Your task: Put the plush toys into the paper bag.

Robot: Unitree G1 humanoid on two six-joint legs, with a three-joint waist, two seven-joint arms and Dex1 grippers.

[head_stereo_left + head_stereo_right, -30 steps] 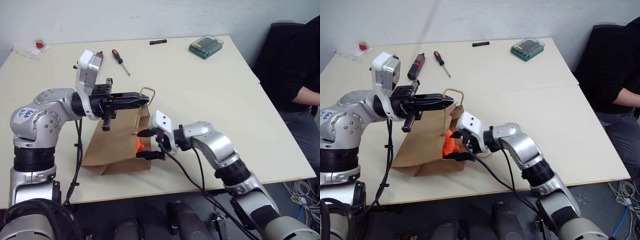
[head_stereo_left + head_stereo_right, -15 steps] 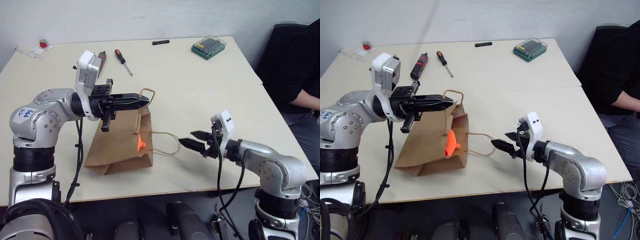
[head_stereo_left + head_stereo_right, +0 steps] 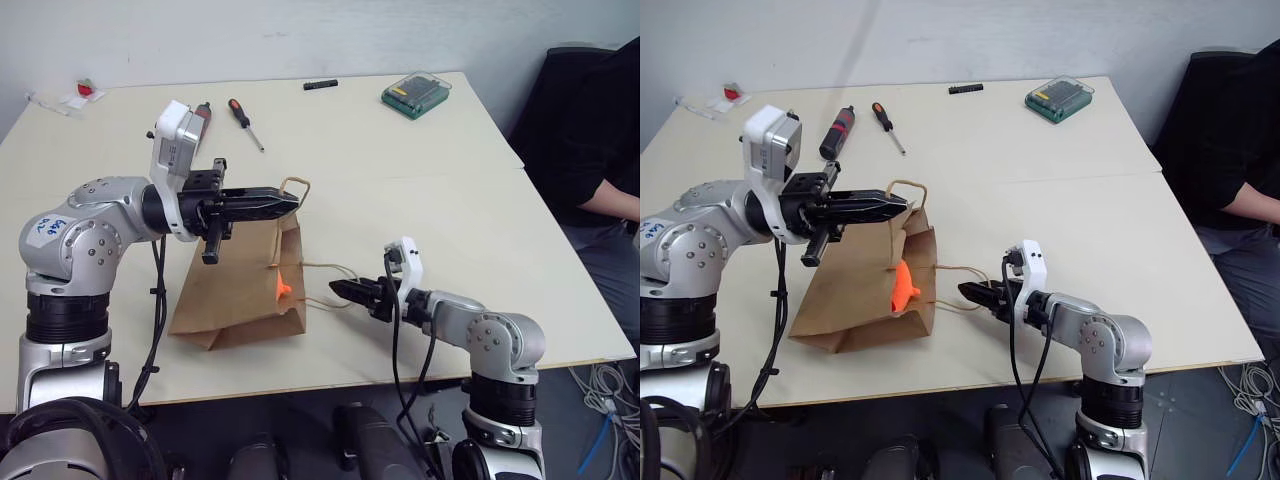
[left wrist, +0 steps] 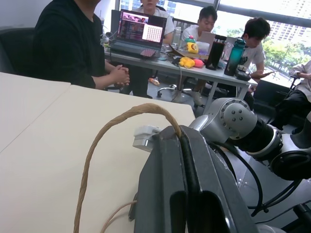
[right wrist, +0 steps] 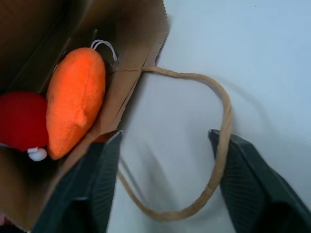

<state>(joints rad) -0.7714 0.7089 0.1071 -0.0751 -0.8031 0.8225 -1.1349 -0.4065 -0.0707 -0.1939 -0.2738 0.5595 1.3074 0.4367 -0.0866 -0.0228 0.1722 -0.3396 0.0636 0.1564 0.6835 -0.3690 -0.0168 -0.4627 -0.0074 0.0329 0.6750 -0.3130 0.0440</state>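
Toys, two of them, are lying inside the bag (image 3: 855, 300): orange toy (image 5: 75, 99) beside red toy (image 5: 22, 121). Left gripper (image 3: 285, 200) is pinching one handle (image 4: 114, 141); right gripper (image 3: 970, 292) is gaping beside the other handle (image 5: 214, 145).

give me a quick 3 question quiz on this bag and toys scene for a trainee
1. True or false: the orange plush toy lies on the table outside the paper bag.
2. What does the left pincer grip? A) a screwdriver B) the bag's upper cord handle C) the green case
3. Fill in: the right pincer has its fingers either side of the bag's lower ____, which sticks out above the table.

Key
1. False: it sits inside the bag's mouth, beside the red plush toy.
2. B
3. handle; the fingers stand apart, not pinching it.
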